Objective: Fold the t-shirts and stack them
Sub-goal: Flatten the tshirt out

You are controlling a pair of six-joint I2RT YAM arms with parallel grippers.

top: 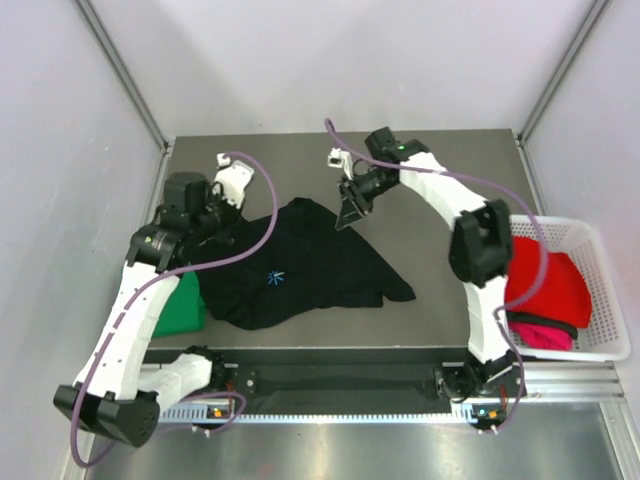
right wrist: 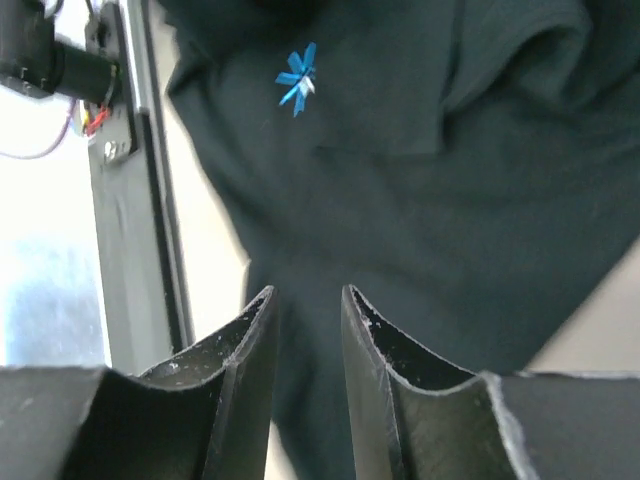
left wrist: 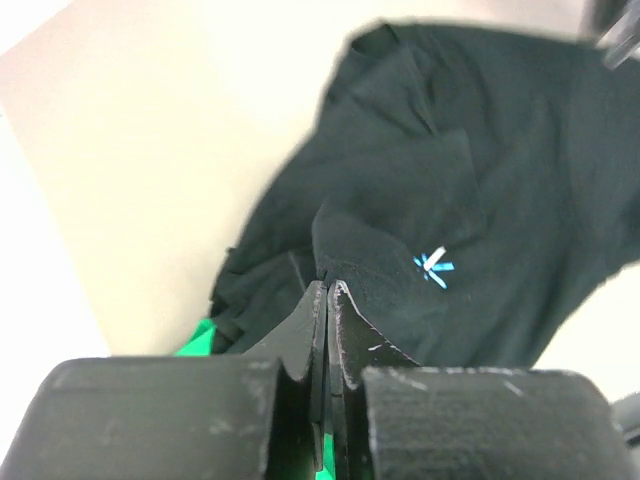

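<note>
A large black t-shirt (top: 320,265) lies crumpled on the grey table, its light-blue starburst mark (top: 276,278) facing up. My left gripper (top: 222,222) is at the shirt's left edge. In the left wrist view it (left wrist: 328,285) is shut, with a raised fold of the black shirt (left wrist: 400,230) pinched at its tips. My right gripper (top: 350,212) hovers over the shirt's far edge. In the right wrist view it (right wrist: 305,290) is open and empty, with the black shirt (right wrist: 450,180) below it. A bright green shirt (top: 180,305) lies partly under the black one at the left.
A white mesh basket (top: 600,250) stands at the right table edge and holds a red shirt (top: 545,280) and a pink one (top: 545,335). A metal rail (top: 330,375) runs along the near edge. Grey walls enclose the table.
</note>
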